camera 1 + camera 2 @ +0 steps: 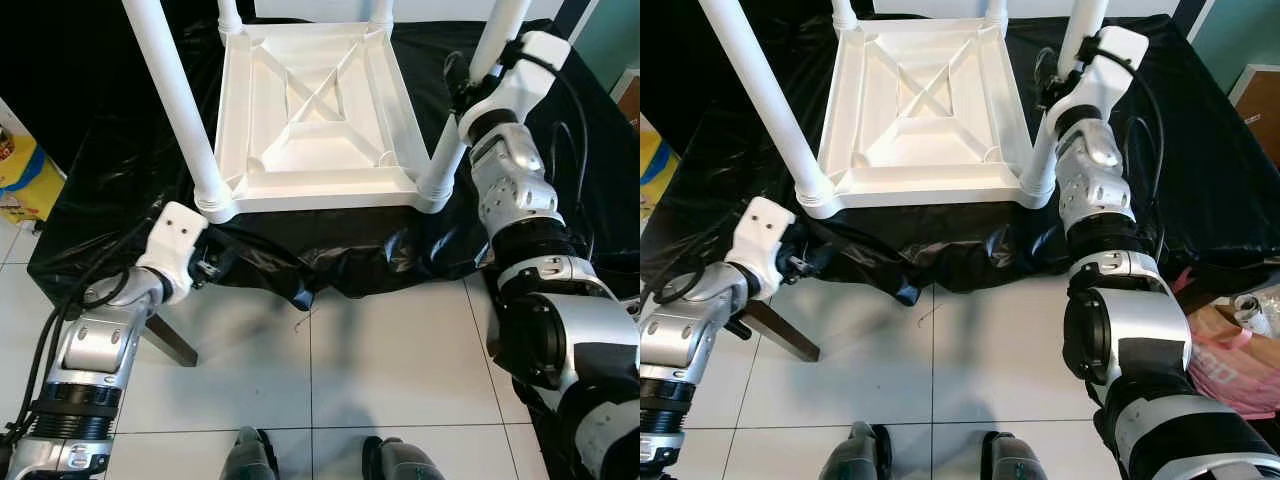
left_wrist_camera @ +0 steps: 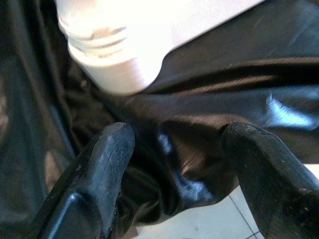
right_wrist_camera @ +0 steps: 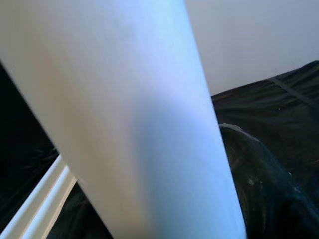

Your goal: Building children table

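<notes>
Upside-down white tabletop (image 1: 315,110) on black cloth (image 1: 330,250), all four legs seated. Right gripper (image 1: 478,70) up at near-right leg (image 1: 470,100), closure hard to tell. Left gripper (image 2: 174,149) agape, empty, below near-left leg (image 1: 180,110). Assembly prob. near done; final tightening, flipping upright left.

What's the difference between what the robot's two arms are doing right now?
The right gripper is raised at the near right table leg, its fingers around the white tube; the left gripper sits low at the black cloth below the near left leg, touching neither leg nor tabletop.
Whether the right fingers are closed on the leg is hard to tell; the left fingers are spread open, holding nothing.
Both work at the near corners of the upside-down white table.
</notes>
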You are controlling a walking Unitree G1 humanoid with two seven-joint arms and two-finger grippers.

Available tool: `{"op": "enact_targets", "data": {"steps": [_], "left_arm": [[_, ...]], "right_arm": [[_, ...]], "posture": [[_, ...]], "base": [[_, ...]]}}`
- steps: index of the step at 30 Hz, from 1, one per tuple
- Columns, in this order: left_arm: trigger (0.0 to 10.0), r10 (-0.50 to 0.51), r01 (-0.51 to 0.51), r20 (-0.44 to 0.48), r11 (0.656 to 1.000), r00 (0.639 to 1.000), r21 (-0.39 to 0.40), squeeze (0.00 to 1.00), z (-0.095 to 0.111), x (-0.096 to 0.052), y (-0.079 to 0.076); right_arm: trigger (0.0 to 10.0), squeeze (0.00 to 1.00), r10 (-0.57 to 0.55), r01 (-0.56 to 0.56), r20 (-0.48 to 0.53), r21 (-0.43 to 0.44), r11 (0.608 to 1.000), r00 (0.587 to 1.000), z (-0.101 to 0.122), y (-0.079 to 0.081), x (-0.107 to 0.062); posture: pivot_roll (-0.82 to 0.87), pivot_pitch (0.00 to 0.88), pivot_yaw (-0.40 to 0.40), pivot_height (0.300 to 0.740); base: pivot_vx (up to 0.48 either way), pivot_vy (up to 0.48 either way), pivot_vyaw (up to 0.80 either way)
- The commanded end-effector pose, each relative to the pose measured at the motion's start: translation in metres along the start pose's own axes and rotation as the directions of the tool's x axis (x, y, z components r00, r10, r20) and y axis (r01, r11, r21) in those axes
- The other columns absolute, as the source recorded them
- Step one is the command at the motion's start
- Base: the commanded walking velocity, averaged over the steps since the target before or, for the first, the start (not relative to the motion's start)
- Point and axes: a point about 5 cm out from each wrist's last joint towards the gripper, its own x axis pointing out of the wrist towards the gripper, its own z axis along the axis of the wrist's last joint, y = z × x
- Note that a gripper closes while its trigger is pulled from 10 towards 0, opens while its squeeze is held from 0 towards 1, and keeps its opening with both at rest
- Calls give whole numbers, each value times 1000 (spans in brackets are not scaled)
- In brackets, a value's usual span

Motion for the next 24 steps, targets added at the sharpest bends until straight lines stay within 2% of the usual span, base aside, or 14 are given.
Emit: {"op": "enact_targets", "data": {"steps": [1,2,3,5,9,13,14,19,21,22,24], "left_arm": [[10000,169,-169,-37,986,985,0,0,-7,1,13],[10000,194,-195,-60,981,979,-2,0,-10,5,20],[10000,194,-195,-60,981,979,-2,0,-10,5,20],[10000,232,-235,-101,972,967,-16,0,-15,14,29],[10000,239,-242,-133,970,962,-9,0,-19,26,32],[10000,229,-235,-150,972,962,-21,0,-21,32,31],[10000,222,-227,-146,974,964,-16,0,-19,36,30],[10000,215,-218,-124,976,969,-16,0,-15,39,30],[10000,239,-244,-110,970,965,-25,0,-12,41,35],[10000,239,-244,-110,970,965,-25,0,-12,41,35],[10000,270,-274,-78,961,960,-42,0,-5,44,42]], "right_arm": [[10000,0,-6,6,1,93,996,1000,1,-1,-3],[10000,0,-14,15,-6,146,989,1000,1,-5,-5],[10000,0,-14,15,-6,146,989,1000,1,-5,-5],[10000,0,-33,38,-21,242,970,999,2,-14,-12],[10000,0,-38,48,-36,343,938,999,5,-25,-24],[10000,0,-36,52,-48,396,917,998,6,-30,-32],[10000,0,-52,74,-62,425,902,997,5,-35,-40],[10000,0,-70,93,-67,457,884,995,5,-42,-48],[10000,0,-78,106,-76,497,861,994,2,-48,-62],[10000,0,-78,106,-76,497,861,994,2,-48,-62],[10000,0,-81,116,-90,521,846,993,-1,-51,-74]], "posture": [[75,159,-44,740],[69,156,-44,740],[69,156,-44,740],[57,155,-40,740],[40,157,-32,740],[30,161,-29,740],[14,169,-20,740],[5,182,-13,740],[2,194,-3,740],[2,194,-3,740],[-3,200,6,740]], "base": [[0,0,0],[0,0,0],[0,0,0],[0,0,0],[0,0,0],[0,0,0],[0,0,0],[0,0,0],[0,0,0],[0,0,0],[0,0,0]]}}
